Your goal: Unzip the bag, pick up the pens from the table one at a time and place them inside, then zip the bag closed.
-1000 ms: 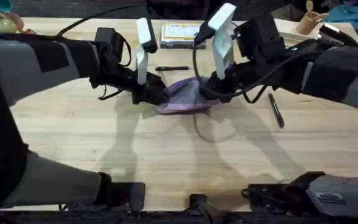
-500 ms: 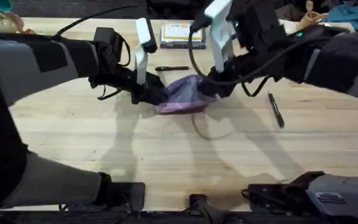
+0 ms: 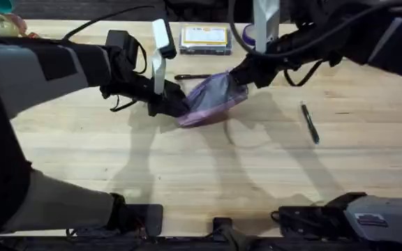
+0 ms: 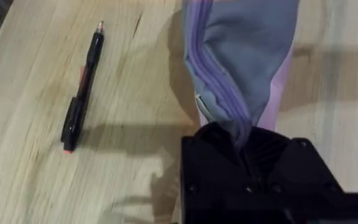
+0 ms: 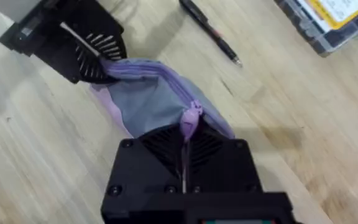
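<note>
Overhead view: you have the bag stretched between both grippers, mid-table, with the zip step in hand.
From above, the left gripper holds one end above the table while the right gripper lifts the other; one pen lies behind the bag, another pen well to the right. Left wrist: your jaws are clamped on the bag's corner, so keep that anchor firm. Right wrist: your jaws are closed on the zipper pull; draw it straight along the zip line, not upward.
</note>
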`<state>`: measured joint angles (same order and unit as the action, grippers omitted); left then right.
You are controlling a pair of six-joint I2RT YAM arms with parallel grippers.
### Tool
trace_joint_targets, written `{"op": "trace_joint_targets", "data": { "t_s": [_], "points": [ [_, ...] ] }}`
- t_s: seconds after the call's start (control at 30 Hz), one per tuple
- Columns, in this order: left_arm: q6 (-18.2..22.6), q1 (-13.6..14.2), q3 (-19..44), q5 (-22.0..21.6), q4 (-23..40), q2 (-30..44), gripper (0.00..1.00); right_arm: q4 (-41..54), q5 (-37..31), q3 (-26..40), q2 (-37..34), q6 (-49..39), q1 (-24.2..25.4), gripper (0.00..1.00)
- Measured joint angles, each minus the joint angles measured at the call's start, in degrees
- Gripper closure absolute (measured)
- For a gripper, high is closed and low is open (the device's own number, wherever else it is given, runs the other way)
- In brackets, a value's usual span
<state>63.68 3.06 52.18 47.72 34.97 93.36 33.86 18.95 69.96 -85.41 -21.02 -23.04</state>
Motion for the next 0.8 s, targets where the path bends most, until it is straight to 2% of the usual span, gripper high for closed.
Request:
{"op": "trace_joint_targets", "data": {
  "t_s": [0.27, 0.47, 0.8],
  "points": [
    [0.0, 0.7, 0.0, 0.8, -0.1, 0.0, 0.958, 0.1, 1.5, 0.5, 0.1, 0.0, 2.6, 0.971],
    [0.0, 0.8, 0.0, 0.8, -0.1, 0.0, 0.958, 0.1, 2.1, 0.5, 0.0, 0.0, 2.8, 0.971],
    [0.0, 0.5, 0.0, 0.4, 0.3, 0.0, 0.958, -3.3, 0.7, 0.6, 0.0, 0.0, -2.5, 0.971]
  ]
}}
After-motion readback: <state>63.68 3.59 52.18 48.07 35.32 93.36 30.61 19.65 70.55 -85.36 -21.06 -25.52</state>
